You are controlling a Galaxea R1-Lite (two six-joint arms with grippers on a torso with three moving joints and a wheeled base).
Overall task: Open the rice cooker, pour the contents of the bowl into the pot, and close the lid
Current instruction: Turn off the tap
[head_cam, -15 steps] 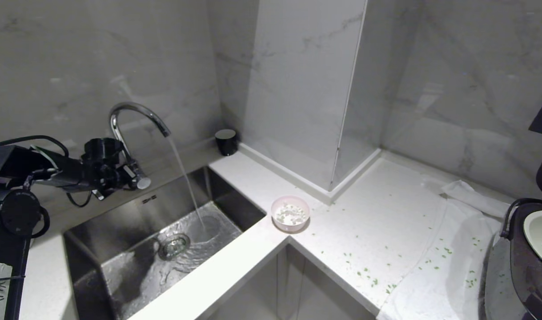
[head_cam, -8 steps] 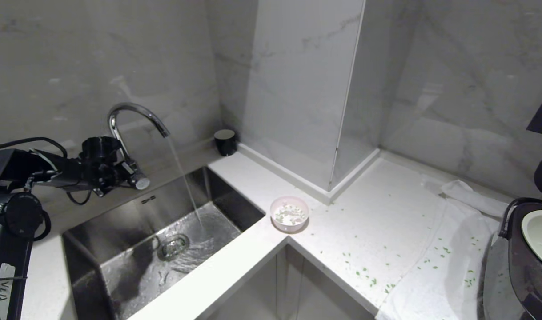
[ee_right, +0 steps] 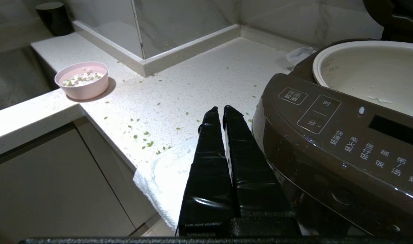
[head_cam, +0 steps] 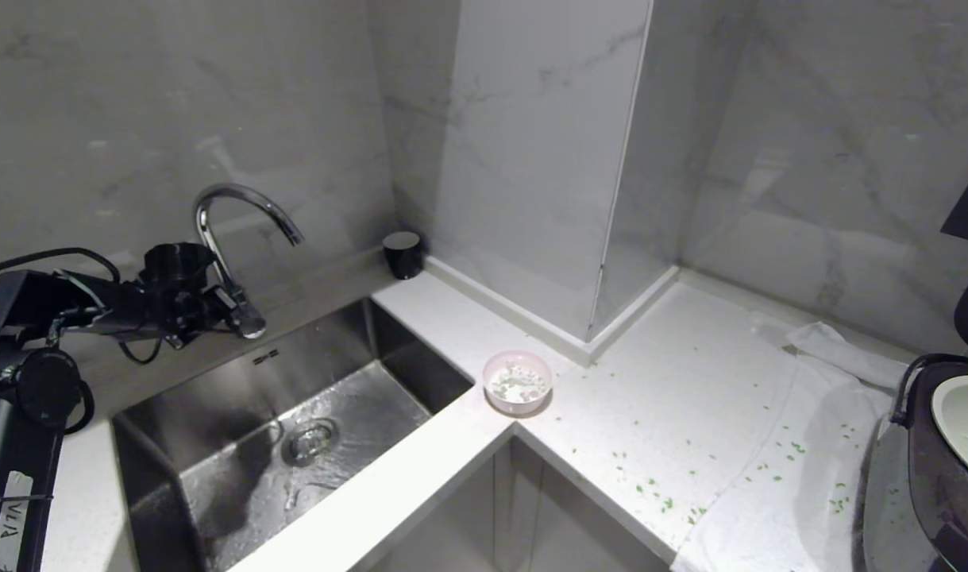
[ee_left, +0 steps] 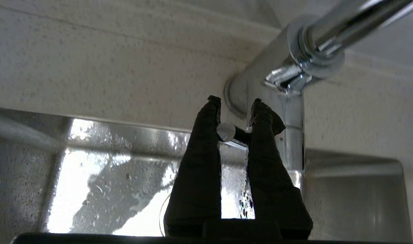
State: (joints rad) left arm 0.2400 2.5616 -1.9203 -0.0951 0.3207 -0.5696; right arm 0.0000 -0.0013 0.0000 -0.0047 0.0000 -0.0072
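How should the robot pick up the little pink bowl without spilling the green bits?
Probably by the rim: the pink bowl is small, round and handle-free, standing upright near the counter's inner corner beside the sink. Come from above, one finger inside the wall and one outside, on the side facing the rice cooker, where the counter is open. Keep it level: the green bits lie loose inside.

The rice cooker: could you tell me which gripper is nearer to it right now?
Right. The right gripper hangs shut just beside the rice cooker, at its front panel. The left gripper is far across the counter at the faucet handle, closed on it.
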